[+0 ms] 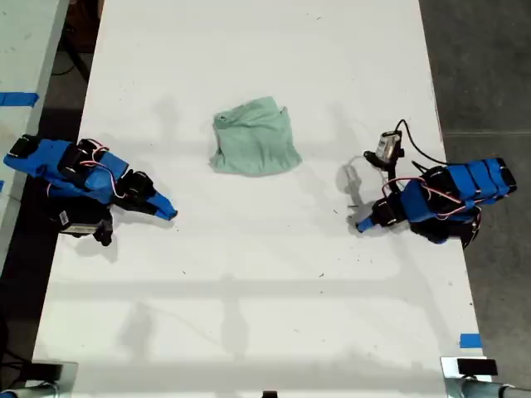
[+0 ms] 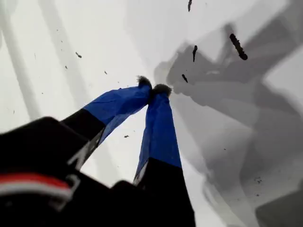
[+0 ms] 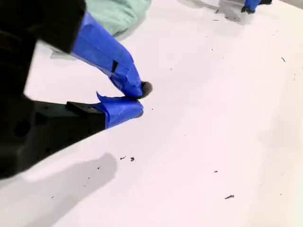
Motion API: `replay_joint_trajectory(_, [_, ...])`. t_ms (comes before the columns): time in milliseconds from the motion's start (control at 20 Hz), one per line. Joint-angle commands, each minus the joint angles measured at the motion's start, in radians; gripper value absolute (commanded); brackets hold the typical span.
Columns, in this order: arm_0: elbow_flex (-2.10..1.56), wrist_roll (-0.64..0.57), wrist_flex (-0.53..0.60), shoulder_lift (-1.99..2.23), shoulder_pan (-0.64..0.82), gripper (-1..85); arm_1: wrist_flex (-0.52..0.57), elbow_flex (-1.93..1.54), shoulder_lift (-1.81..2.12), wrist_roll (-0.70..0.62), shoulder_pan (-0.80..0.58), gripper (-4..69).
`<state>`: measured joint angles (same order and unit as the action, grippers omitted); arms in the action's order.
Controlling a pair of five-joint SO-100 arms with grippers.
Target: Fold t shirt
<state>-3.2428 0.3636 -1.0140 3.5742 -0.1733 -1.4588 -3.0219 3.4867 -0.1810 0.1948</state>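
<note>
Table: white and flat, with small dark specks scattered over it.
My second gripper: at the exterior view's left, low over the table and pointing toward the middle. In its own wrist view the two blue-taped fingers are pressed together at the tips, with nothing between them.
The t shirt: pale mint green and bunched into a rumpled, roughly square heap. It lies on the table's middle, a little toward the far edge in the exterior view, well apart from both grippers. One edge of it shows in the second wrist view.
My first gripper: at the exterior view's right, tip near the table and pointing toward the middle. In the first wrist view its blue-taped fingers meet at their dark tips, pinching nothing.
Blue tape: a small piece at the table's near corner on the exterior view's right.
</note>
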Motion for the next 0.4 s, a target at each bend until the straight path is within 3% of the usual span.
replay_joint_trajectory(0, [-0.046,-0.009,-0.003,0.009,-0.041,-0.2,0.026,-0.032,0.008,-0.046,0.011,3.1])
replay_joint_trajectory(150, [-0.046,-0.009,-0.003,0.009,-0.075,5.1,0.032,-0.035,0.011,-0.117,0.023,3.6])
replay_joint_trajectory(350, [-0.046,-0.009,-0.003,0.009,0.061,18.3,0.054,-0.052,0.011,-0.273,0.003,3.8])
